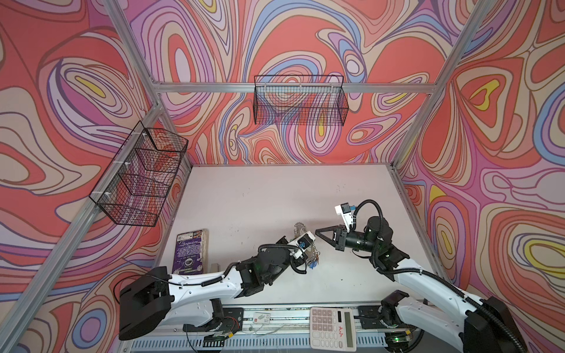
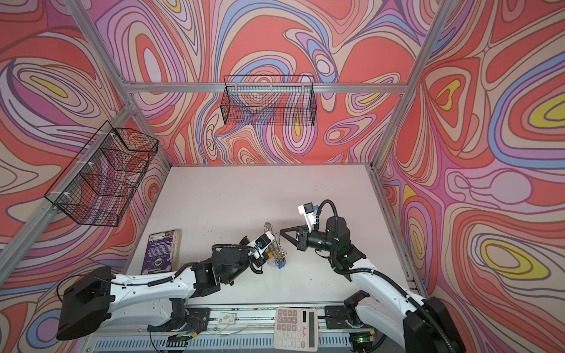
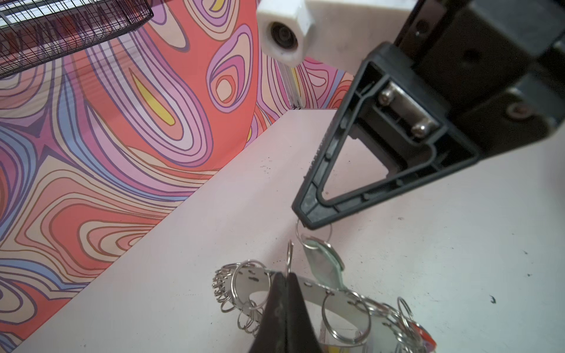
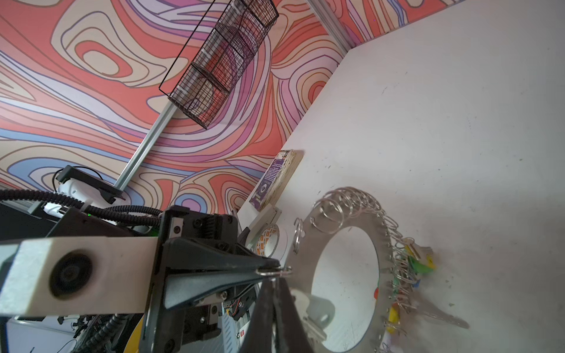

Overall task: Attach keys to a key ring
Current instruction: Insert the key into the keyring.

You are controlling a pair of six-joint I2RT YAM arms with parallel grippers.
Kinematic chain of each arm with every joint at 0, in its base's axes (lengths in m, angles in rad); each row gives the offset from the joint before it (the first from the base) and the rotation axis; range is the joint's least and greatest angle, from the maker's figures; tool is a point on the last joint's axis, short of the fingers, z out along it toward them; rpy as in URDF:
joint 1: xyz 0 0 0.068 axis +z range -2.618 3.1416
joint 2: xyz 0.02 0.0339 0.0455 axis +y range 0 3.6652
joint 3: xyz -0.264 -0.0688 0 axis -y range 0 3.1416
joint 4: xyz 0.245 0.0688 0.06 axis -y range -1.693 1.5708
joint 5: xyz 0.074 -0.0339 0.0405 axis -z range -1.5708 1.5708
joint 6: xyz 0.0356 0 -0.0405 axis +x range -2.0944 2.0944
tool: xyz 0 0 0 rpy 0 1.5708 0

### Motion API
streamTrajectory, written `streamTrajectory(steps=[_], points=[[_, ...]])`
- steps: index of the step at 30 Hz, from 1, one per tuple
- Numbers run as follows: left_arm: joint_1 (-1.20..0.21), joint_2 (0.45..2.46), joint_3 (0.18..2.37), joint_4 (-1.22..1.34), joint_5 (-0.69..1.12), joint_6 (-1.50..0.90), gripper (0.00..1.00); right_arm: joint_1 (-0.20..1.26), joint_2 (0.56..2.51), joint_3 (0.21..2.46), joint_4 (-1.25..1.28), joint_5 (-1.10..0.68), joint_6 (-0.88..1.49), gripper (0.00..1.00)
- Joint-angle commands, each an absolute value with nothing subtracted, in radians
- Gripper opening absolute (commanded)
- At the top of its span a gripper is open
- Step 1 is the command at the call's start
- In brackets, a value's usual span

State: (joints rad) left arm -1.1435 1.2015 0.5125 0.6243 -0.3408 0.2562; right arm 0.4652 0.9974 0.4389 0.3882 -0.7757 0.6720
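The key ring (image 4: 345, 220), a large flat silver ring fringed with small split rings, is held upright above the table and shows in both top views (image 1: 306, 237) (image 2: 276, 244). My left gripper (image 3: 286, 276) is shut on one small split ring at its rim, and its tip (image 4: 275, 267) shows in the right wrist view too. My right gripper (image 4: 276, 284) (image 3: 307, 218) is shut on the little ring of a key with a pale mint tag (image 3: 322, 262), right beside that split ring. Several tagged keys (image 4: 411, 266) hang on the rim's far side.
A purple book (image 1: 189, 252) lies at the table's left edge, with a small beige block (image 1: 215, 266) beside it. A beige tape roll (image 4: 272, 241) lies under the left arm. A calculator (image 1: 332, 328) rests on the front rail. Wire baskets (image 1: 299, 101) (image 1: 140, 177) hang on the walls.
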Motion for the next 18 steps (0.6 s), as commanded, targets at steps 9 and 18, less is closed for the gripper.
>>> streamTrajectory(steps=[9,18], points=[[-1.137,1.216,0.553,0.673,-0.341,0.201,0.00,0.482,1.000,0.425,0.461,-0.732,0.699,0.00],[-1.138,1.213,0.548,0.689,-0.367,0.181,0.00,0.484,0.990,0.399,0.437,-0.688,0.685,0.00]])
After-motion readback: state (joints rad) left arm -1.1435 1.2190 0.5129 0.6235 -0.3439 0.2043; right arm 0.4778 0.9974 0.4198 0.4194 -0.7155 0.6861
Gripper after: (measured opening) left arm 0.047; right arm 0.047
